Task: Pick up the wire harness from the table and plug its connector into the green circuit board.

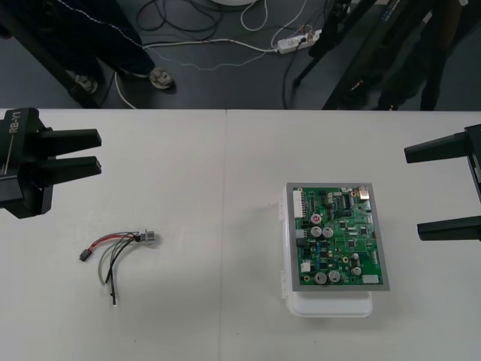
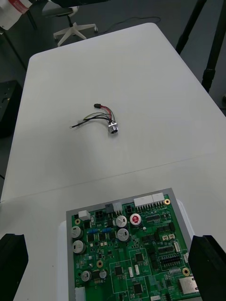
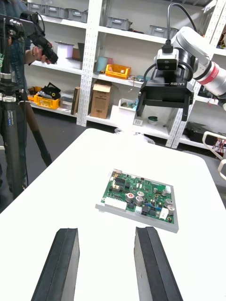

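The wire harness (image 1: 120, 248) lies loose on the table at the left, with its black plug (image 1: 84, 256) towards the left edge and its metal socket (image 1: 148, 238) on the right. It also lies beyond the board in the right wrist view (image 2: 101, 117). The green circuit board (image 1: 338, 237) (image 2: 132, 254) (image 3: 139, 195) rests on its white base (image 1: 331, 307) at the right. My left gripper (image 1: 100, 153) (image 3: 106, 230) hovers at the left side, behind the harness, partly open and empty. My right gripper (image 1: 412, 192) (image 2: 110, 273) (image 3: 164, 115) waits at the right of the board, wide open.
A seam (image 1: 225, 226) runs down the middle of the pale table between harness and board. Dark floor with cables and a power strip (image 1: 297, 41) lies beyond the far edge.
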Available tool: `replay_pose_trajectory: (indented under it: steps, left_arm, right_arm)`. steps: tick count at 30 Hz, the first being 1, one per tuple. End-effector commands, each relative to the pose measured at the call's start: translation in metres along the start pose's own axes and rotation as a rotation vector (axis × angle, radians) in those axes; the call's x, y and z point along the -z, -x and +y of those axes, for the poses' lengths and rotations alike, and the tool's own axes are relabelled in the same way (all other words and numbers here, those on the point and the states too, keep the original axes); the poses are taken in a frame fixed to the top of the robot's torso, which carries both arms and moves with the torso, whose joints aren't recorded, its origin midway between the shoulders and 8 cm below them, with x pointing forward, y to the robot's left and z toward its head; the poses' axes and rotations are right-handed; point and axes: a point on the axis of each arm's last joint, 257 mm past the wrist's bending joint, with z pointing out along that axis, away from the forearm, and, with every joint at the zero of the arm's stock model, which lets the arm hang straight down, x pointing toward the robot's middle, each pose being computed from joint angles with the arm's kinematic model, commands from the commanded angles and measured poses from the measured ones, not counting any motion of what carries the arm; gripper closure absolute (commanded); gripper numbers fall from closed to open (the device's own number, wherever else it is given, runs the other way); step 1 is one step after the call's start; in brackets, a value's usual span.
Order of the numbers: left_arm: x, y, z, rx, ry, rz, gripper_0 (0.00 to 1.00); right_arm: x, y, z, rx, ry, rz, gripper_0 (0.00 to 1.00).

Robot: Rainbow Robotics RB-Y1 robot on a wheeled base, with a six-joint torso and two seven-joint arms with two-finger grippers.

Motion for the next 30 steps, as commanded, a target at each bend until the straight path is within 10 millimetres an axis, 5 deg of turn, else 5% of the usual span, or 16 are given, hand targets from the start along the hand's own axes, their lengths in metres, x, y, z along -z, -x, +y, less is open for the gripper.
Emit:
replay_pose_trajectory:
  steps: [1, 5, 17, 29, 30]
  left_arm:
    - [-0.002, -0.003, -0.013, -0.032, -0.057, 0.018, 0.62]
    - [0.000, -0.002, -0.011, -0.051, -0.065, 0.044, 0.41]
    - [0.015, -0.017, -0.013, -0.120, -0.139, 0.263, 0.15]
    - [0.036, -0.031, -0.010, -0.310, -0.265, 0.528, 0.04]
    - [0.038, -0.033, -0.009, -0.347, -0.281, 0.549, 0.04]
  right_arm:
    - [0.004, 0.011, -0.002, 0.031, -0.017, 0.000, 0.00]
    - [0.004, 0.011, -0.002, 0.031, -0.017, 0.000, 0.00]
    - [0.004, 0.011, -0.002, 0.031, -0.017, 0.000, 0.00]
    - [0.004, 0.011, -0.002, 0.031, -0.017, 0.000, 0.00]
    - [-0.009, -0.002, 0.007, -0.032, 0.020, -0.026, 0.00]
